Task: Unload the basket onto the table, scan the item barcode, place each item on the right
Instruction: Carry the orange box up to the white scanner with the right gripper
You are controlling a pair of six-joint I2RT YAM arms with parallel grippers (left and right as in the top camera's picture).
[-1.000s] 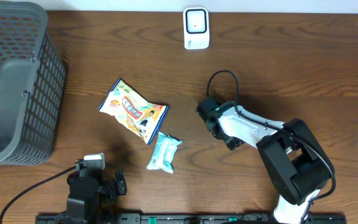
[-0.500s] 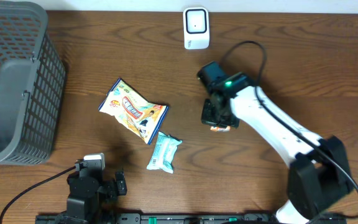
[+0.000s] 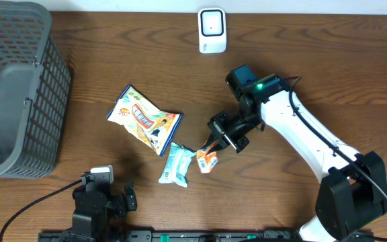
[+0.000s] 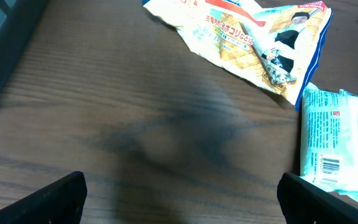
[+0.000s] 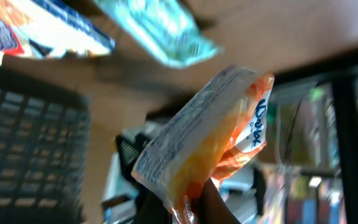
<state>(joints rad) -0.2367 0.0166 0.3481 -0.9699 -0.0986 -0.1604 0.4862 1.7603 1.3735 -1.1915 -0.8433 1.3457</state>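
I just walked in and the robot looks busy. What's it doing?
The right gripper is shut on a small orange packet and holds it beside a pale blue packet. The white scanner sits at the table's far edge, and the orange packet is not in front of it yet. The left gripper hangs open at the near edge, holding nothing. A yellow snack bag lies nearby.
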